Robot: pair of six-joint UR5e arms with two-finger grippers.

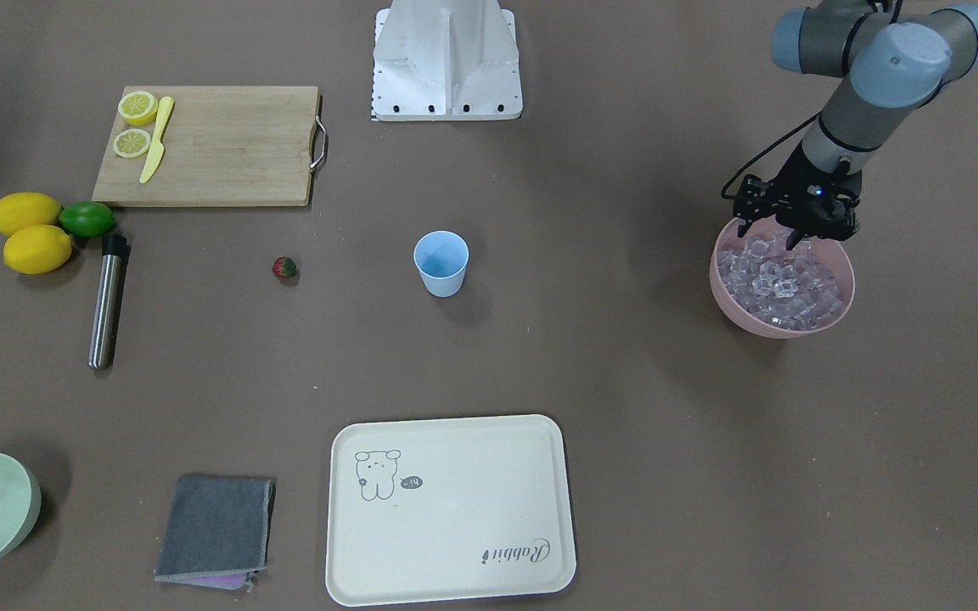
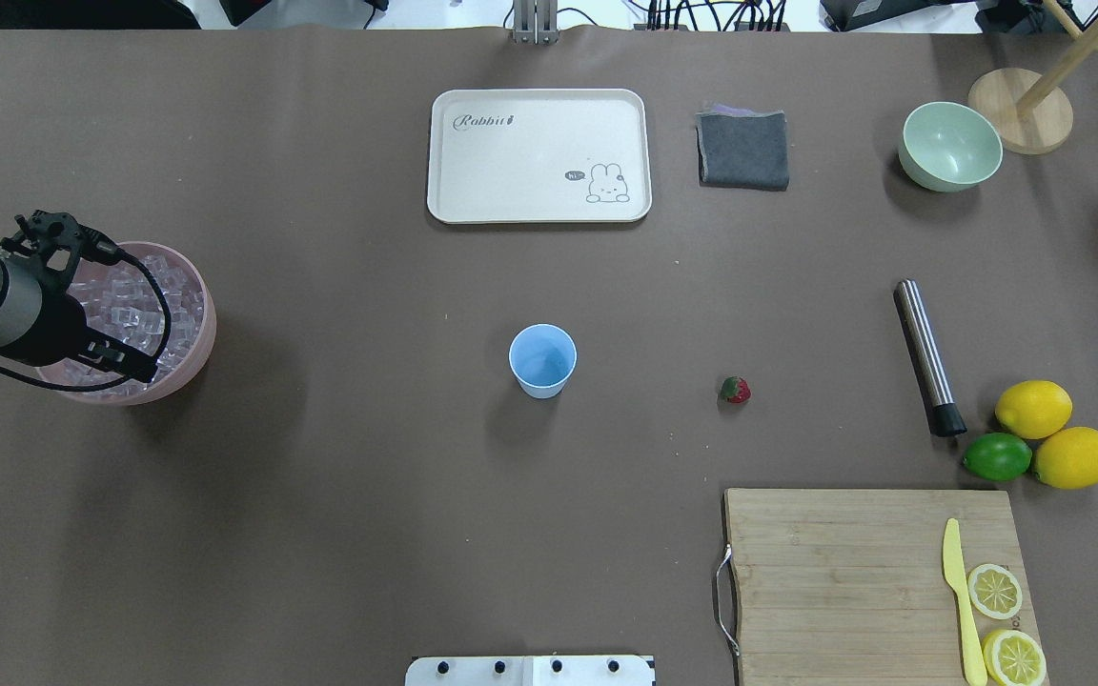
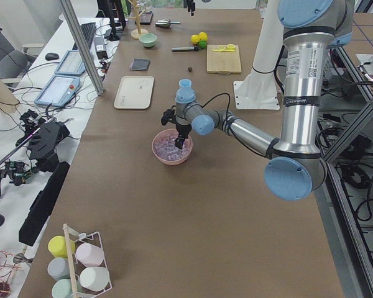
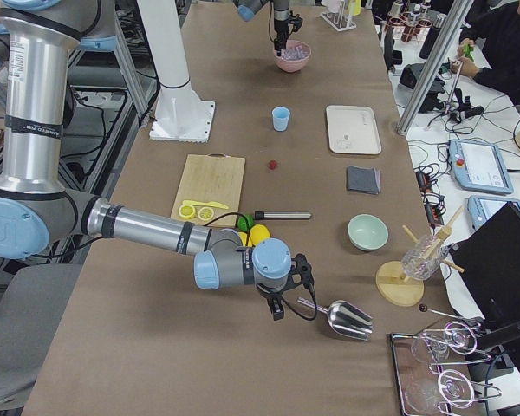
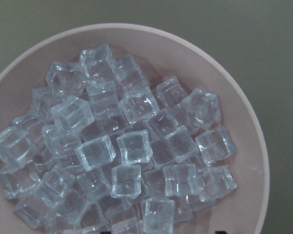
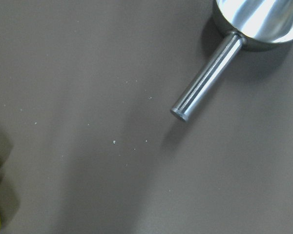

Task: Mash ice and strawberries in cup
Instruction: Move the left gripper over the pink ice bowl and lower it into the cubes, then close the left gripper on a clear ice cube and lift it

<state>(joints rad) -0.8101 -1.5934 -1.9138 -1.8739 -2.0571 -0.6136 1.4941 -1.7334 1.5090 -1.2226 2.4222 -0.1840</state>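
Note:
The ice (image 5: 127,151) is a heap of clear cubes filling a pink bowl (image 1: 765,327) at the table's left end. My left gripper (image 1: 771,233) hangs open just above that heap, its tips apart at the bottom edge of the left wrist view, with nothing between them. The light blue cup (image 2: 542,359) stands upright mid-table, and no contents show in it. A small red strawberry (image 2: 735,389) lies on the table to the cup's right. My right gripper (image 4: 282,308) hovers by a metal scoop (image 6: 210,78); it is open.
A steel muddler (image 2: 928,357) lies near two lemons (image 2: 1054,433) and a lime (image 2: 997,456). A cutting board (image 2: 854,581) carries lemon slices and a yellow knife. A cream tray (image 2: 539,155), a grey cloth (image 2: 742,150) and a pale green bowl (image 2: 949,145) sit along the far side.

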